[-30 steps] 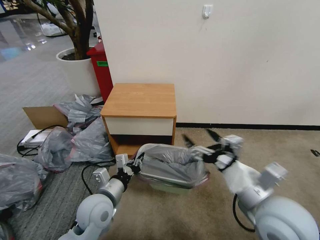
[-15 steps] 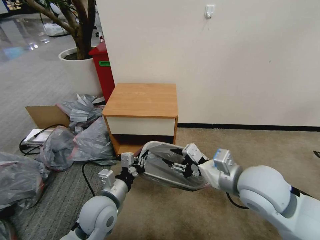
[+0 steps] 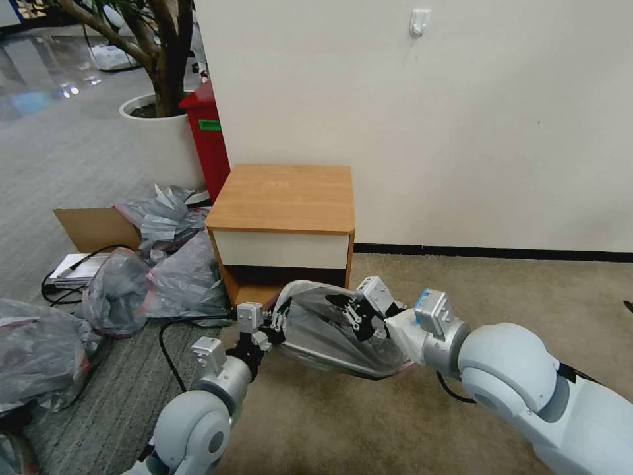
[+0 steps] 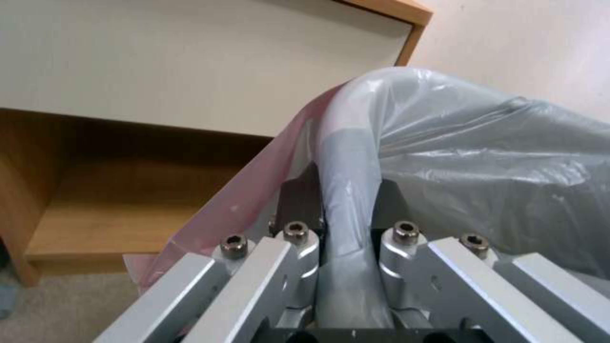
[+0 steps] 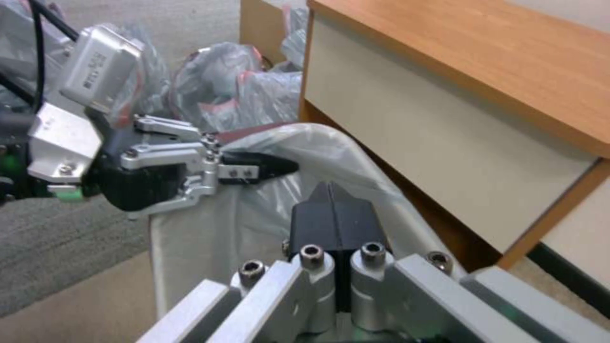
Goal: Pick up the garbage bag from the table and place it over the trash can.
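The garbage bag [image 3: 323, 323] is stretched over the trash can [image 3: 310, 355], which stands on the carpet in front of the table [image 3: 283, 198]. Its pink rim band hangs down the can's left side [image 4: 254, 190]. My left gripper [image 3: 275, 323] is shut on the bag-covered rim at the can's left edge, seen close up in the left wrist view [image 4: 346, 200]. Above the lined opening, on the can's right side, my right gripper [image 3: 347, 310] is shut. Its black pads [image 5: 318, 214] press together with no plastic seen between them. The tabletop is bare.
Several stuffed grey sacks [image 3: 158, 284] and a cardboard box [image 3: 86, 227] lie on the floor to the left, with a black cable [image 3: 168, 343] near my left arm. A red box [image 3: 208, 145] and a white planter [image 3: 161, 138] stand behind. Open carpet [image 3: 527, 290] lies to the right.
My right gripper came in from the can's right side, where it was raised and open, to over the lined opening, and it shut. The left gripper kept its hold. The camera shifted slightly.
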### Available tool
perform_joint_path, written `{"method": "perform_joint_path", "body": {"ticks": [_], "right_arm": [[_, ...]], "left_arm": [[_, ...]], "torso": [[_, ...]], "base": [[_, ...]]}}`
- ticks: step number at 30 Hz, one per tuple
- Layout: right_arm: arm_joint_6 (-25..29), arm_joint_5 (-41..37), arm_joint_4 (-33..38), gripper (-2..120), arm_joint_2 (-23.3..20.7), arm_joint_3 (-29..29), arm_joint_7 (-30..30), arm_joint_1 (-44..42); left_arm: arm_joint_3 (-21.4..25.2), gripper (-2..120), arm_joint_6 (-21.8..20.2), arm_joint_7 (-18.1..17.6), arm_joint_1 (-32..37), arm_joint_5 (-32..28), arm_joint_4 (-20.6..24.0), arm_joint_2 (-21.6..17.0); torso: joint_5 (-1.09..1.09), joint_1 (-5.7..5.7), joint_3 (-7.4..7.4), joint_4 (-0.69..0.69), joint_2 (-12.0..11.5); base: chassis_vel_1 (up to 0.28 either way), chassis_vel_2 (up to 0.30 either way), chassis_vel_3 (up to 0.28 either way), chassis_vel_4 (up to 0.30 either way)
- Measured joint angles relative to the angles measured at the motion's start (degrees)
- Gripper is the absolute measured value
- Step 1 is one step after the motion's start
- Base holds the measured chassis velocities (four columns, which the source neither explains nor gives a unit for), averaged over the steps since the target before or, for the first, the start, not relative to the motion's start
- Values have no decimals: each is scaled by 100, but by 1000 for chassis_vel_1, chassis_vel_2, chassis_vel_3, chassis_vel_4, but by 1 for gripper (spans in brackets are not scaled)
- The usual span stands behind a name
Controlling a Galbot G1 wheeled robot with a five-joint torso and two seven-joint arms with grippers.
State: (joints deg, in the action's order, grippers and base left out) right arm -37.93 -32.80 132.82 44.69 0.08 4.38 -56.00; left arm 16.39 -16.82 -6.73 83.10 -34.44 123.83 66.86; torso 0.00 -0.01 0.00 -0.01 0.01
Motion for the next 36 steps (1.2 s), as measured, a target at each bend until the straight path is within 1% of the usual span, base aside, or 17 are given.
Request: {"method": "perform_joint_path", "body": {"ticks": [12,15,16,18,19,23,24,28,31,34,36], "right_arm": [[9,72,-79,0,102,-506,10,452],[-33,134,-101,0,41,-790,95,722],[-33,134,-101,0,41,-790,95,722],[-178,155,-136,0,-23,-1015,145,981],[-178,155,-136,0,-23,-1015,145,981],[-251,221,-286,0,-146,-1393,176,1367],[-251,221,-286,0,-146,-1393,176,1367],[-257,339,-483,0,-189,-1736,176,1600],[-258,444,-577,0,-184,-1896,172,1708],[-259,636,-670,0,-135,-2066,172,1827],[-261,835,-826,0,-27,-2231,160,1937]], "left_arm": [[-7,7,3,41,52,320,76,-21],[-2,7,12,88,91,507,89,-35],[-2,7,12,88,91,507,89,-35],[4,7,35,130,103,637,102,-39],[4,7,35,130,103,637,102,-39],[12,7,99,167,134,843,170,-44],[12,7,99,167,134,843,170,-44],[32,7,183,247,181,1093,226,-37],[44,7,205,281,193,1157,251,-30],[53,7,224,300,190,1204,265,-21],[70,7,241,316,160,1241,280,-14]], "torso": [[0,1,0,1,0],[0,1,0,1,0],[0,1,0,1,0],[0,1,0,1,0],[0,1,0,1,0],[0,1,0,1,0],[0,1,0,1,0],[0,1,0,1,0],[0,0,0,1,0],[0,1,0,1,0],[0,1,0,1,0]], "base": [[0,0,0,0],[0,0,0,0],[0,0,0,0],[0,0,0,0],[0,0,0,0],[0,0,0,0],[0,0,0,0],[0,0,0,0],[0,0,0,0],[0,0,0,0],[0,0,0,0]]}}
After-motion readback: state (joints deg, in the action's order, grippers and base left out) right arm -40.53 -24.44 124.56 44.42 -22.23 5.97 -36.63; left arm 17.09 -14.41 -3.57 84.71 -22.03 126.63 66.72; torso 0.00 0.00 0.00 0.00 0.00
